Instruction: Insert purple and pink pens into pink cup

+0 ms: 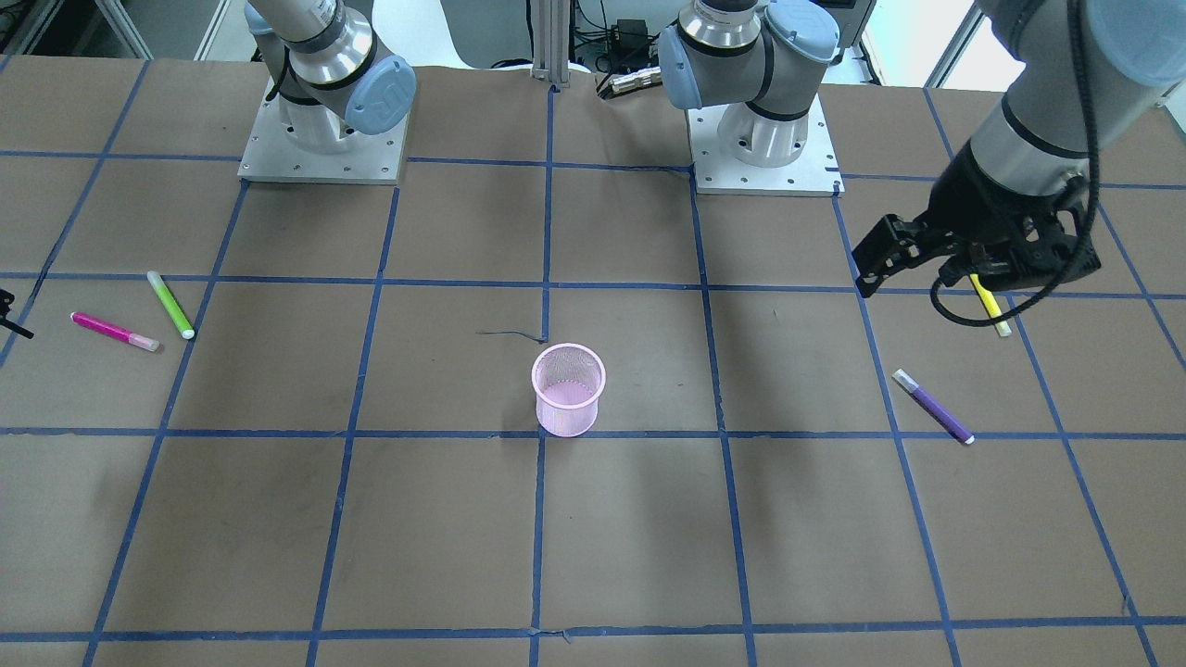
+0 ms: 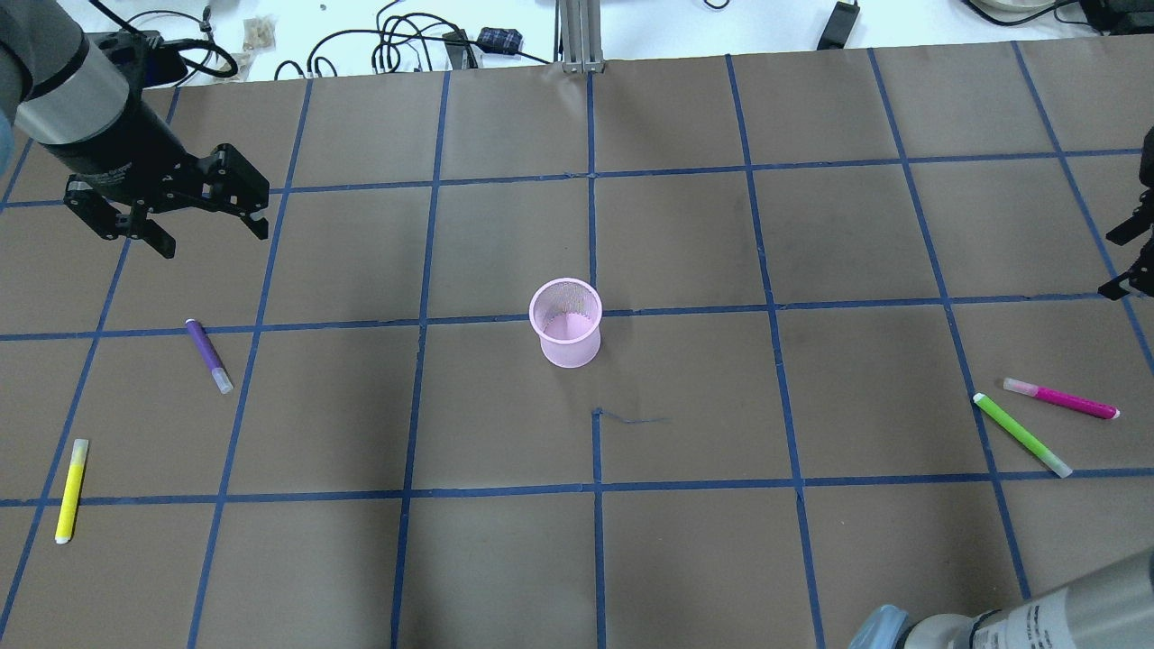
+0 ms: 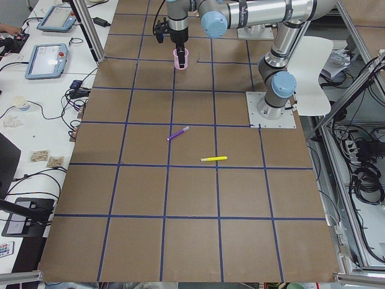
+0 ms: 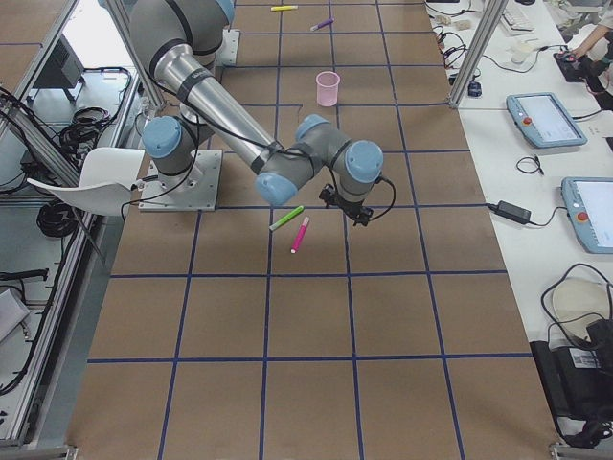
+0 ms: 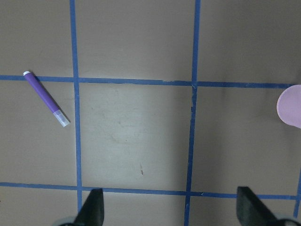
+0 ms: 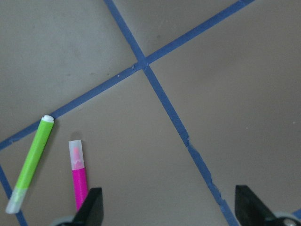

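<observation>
Pink cup (image 2: 566,324) standing empty; purple pen (image 2: 208,355), pink pen (image 2: 1062,398) lying on table (image 2: 685,559); left gripper (image 2: 215,233), right gripper (image 6: 170,209) hovering spread, holding nothing.

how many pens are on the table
4. The purple pen and yellow pen lie on the robot's left side; the green pen and pink pen close together on its right. The pink cup looks empty.
</observation>
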You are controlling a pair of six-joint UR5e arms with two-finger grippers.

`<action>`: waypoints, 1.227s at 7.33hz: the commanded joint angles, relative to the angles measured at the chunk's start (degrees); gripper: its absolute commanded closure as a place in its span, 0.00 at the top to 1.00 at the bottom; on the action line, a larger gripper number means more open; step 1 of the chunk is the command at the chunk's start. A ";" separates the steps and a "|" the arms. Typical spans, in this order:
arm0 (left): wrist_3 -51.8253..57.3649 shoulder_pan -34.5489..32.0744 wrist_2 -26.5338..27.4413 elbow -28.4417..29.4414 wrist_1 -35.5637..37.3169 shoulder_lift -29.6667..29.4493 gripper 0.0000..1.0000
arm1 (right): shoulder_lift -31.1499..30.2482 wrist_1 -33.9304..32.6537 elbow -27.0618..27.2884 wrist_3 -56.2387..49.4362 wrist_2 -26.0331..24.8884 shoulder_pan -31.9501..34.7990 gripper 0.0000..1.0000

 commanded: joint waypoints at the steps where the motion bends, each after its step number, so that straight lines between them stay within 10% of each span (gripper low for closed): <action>1: -0.31 6.02 -0.62 -1.08 4.44 -2.85 1.00 | 4.45 -1.50 2.33 -18.22 7.83 -6.27 1.00; 7: -0.22 15.61 -0.01 -7.40 21.50 -13.31 1.00 | 3.85 -0.97 12.18 -29.79 7.16 -15.34 0.92; 9: -0.92 17.55 0.08 -7.41 23.94 -18.13 1.00 | 3.85 -0.97 12.36 -29.79 7.33 -15.43 0.73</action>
